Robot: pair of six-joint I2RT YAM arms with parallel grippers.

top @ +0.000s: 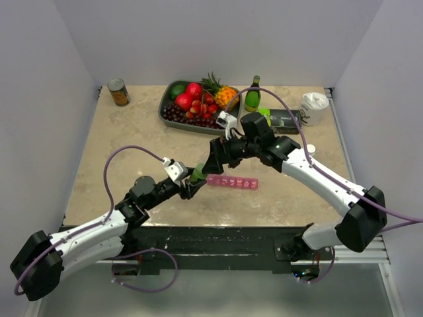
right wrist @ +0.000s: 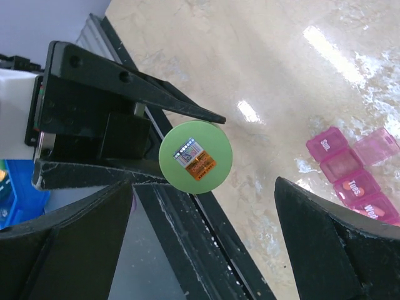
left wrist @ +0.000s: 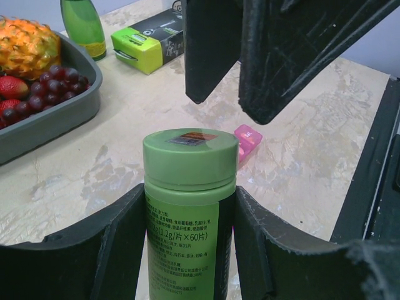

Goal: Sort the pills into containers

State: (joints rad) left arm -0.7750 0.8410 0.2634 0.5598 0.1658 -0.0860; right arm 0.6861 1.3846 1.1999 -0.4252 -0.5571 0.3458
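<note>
Left gripper [left wrist: 187,209] gripping green bottle [left wrist: 186,244] upright, cap [right wrist: 195,156] still on. Right gripper [right wrist: 206,212] hanging wide open above cap. Pink organizer [top: 232,182] lying at bottle's 3 o'clock, just beside. No pills showing; sorting seemingly not begun.

So both arms met over the middle of the table. The left arm [top: 92,231] stretched low and forward to the right, and the left gripper [top: 195,179] had its jaws clamped on the sides of a green-capped bottle [left wrist: 190,153], holding it upright. The right arm [top: 324,178] reached in from the right, elbow bent, with its wrist turned down, and the right gripper [right wrist: 200,187] hung spread wide just over the cap, fingers [right wrist: 75,231] not touching it.
</note>
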